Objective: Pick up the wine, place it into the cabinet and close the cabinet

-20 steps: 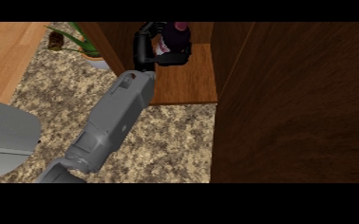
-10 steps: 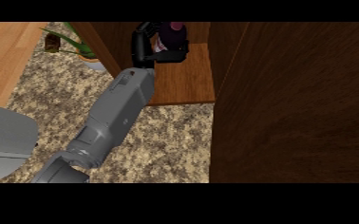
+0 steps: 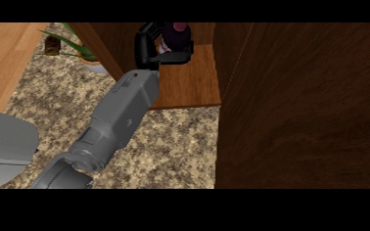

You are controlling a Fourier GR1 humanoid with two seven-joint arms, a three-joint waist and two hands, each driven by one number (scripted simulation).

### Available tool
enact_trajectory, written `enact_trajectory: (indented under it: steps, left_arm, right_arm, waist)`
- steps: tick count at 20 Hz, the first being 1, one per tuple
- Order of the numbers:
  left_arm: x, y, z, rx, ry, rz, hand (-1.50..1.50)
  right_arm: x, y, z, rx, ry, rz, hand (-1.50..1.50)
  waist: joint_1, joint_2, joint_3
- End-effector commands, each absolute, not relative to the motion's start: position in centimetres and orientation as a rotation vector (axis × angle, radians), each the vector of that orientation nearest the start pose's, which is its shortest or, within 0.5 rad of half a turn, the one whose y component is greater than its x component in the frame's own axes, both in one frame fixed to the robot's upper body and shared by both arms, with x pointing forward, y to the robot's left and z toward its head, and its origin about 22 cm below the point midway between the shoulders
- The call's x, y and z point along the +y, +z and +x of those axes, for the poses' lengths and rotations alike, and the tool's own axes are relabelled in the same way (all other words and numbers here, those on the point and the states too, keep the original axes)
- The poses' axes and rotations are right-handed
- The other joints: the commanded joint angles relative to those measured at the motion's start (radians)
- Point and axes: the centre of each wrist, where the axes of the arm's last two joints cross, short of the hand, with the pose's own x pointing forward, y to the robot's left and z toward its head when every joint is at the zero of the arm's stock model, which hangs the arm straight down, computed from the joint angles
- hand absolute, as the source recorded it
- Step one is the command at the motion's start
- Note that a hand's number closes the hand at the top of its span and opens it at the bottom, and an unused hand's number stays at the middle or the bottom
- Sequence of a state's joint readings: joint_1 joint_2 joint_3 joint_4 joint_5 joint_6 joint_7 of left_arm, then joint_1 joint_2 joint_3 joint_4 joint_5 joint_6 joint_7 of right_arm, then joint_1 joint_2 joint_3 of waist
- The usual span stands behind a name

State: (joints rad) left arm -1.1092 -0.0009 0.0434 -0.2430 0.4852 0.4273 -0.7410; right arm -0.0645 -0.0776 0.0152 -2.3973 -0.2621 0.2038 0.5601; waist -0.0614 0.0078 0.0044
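The wine (image 3: pixel 177 35), a dark bottle with a maroon top, is inside the open wooden cabinet, above its shelf floor (image 3: pixel 192 84). I cannot tell if the bottle's base rests on the shelf. My left hand (image 3: pixel 147 48) is curled round the bottle from its left side, with the thumb across its near side. The grey forearm (image 3: pixel 123 115) runs up from the lower left. The cabinet door (image 3: pixel 303 103) stands open and fills the right of the view. My right hand does not show.
A green plant in a pot (image 3: pixel 78 50) stands just left of the cabinet's side wall. Speckled stone counter (image 3: pixel 170 147) lies in front of the shelf. A grey rounded shape (image 3: pixel 13 149) shows at the left edge.
My left hand has kept the wine in much the same place in the cabinet, and the forearm has hardly moved.
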Motion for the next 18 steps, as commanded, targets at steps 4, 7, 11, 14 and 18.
enact_trajectory:
  steps: [4, 7, 11, 14, 18]
  left_arm:
    - [12.4, 2.3, 43.0, -1.85, 0.27, 0.193, 1.5]
    - [10.9, 1.7, 42.5, -1.807, 0.229, 0.212, -1.5]
    - [11.3, 1.9, 42.7, -1.788, 0.197, 0.241, -1.5]
    - [11.2, 1.8, 42.6, -1.791, 0.19, 0.273, -1.5]
    - [11.9, -0.4, 41.5, -1.789, 0.145, 0.303, -1.5]
  right_arm:
    - [-22.7, 19.1, 15.6, -1.935, 0.335, 0.331, -1.5]
    - [-22.2, 19.8, 15.2, -1.933, 0.32, 0.331, -1.5]
    - [-22.2, 20.1, 15.5, -1.941, 0.317, 0.323, -1.5]
    - [-22.6, 20.2, 16.5, -1.936, 0.318, 0.313, -1.5]
    - [-22.4, 20.6, 15.5, -1.928, 0.332, 0.316, -1.5]
  waist:
    - [-0.006, 0.015, -0.005]
    - [-0.006, 0.012, -0.005]
    - [0.001, 0.012, -0.006]
    - [0.005, 0.013, -0.005]
    - [-0.002, 0.013, -0.006]
